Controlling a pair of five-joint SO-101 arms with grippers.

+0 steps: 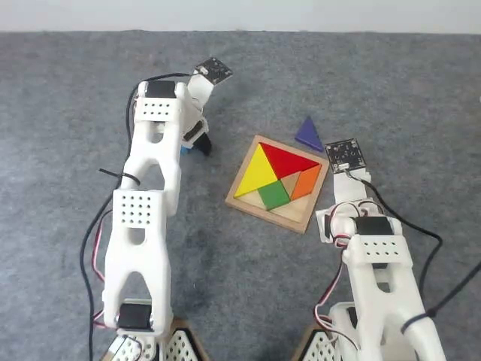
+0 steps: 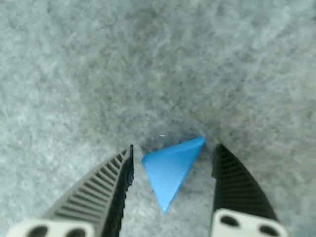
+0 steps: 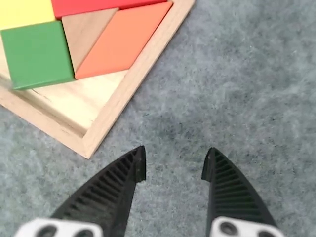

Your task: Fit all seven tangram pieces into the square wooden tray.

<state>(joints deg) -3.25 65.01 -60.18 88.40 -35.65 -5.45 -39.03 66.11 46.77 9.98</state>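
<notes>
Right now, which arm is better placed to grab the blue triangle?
Left. The left gripper is open around the blue triangle; the right gripper hangs over carpet beside the tray.

A square wooden tray (image 1: 264, 216) lies flat on the grey table (image 1: 68, 90), turned cornerwise. Inside it, lying flush, are a large yellow triangle (image 1: 255, 171), a large red triangle (image 1: 289, 159), an orange parallelogram (image 1: 307, 180), a green square (image 1: 274, 194) and a small plain-wood triangle (image 3: 91, 34); bare tray floor shows along one edge. A purple triangle (image 1: 309, 134) lies just outside the far corner. A blue triangle (image 2: 173, 165) lies flat, well apart from the tray
</notes>
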